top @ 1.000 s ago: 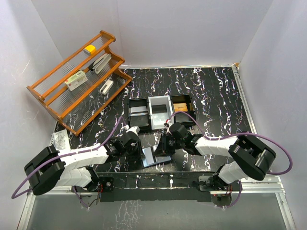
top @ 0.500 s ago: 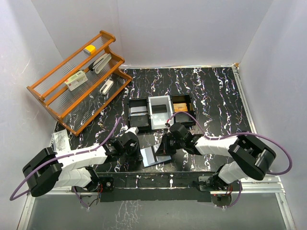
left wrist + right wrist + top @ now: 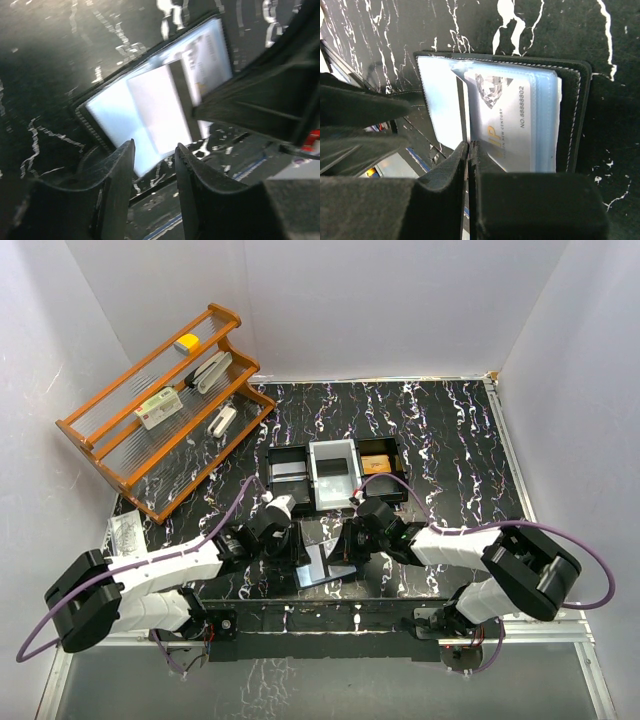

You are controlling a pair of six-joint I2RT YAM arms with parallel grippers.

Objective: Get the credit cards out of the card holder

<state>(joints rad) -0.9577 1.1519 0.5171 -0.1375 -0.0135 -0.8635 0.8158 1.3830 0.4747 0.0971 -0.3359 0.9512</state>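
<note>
The card holder (image 3: 318, 562) lies open near the table's front edge, black outside and glossy pale blue inside. In the right wrist view a silver credit card (image 3: 515, 115) with gold lettering sits in its clear pocket (image 3: 545, 120), left corner lifted. My right gripper (image 3: 470, 145) is shut on the near edge of another card, white with a black stripe; from above, the right gripper (image 3: 349, 548) is at the holder's right side. My left gripper (image 3: 155, 147) stands open just off the card holder (image 3: 150, 110), nothing between its fingers. In the top view the left gripper (image 3: 291, 548) is at the holder's left edge.
A black three-compartment tray (image 3: 335, 472) stands just behind the holder, with items in it. A wooden rack (image 3: 160, 410) with small items fills the back left. A clear bag (image 3: 125, 530) lies at the left. The table's front rail (image 3: 330, 612) is close below.
My left gripper has opened and drawn back a little from the holder's left side. My right gripper has closed on the card's edge and shifted slightly right.
</note>
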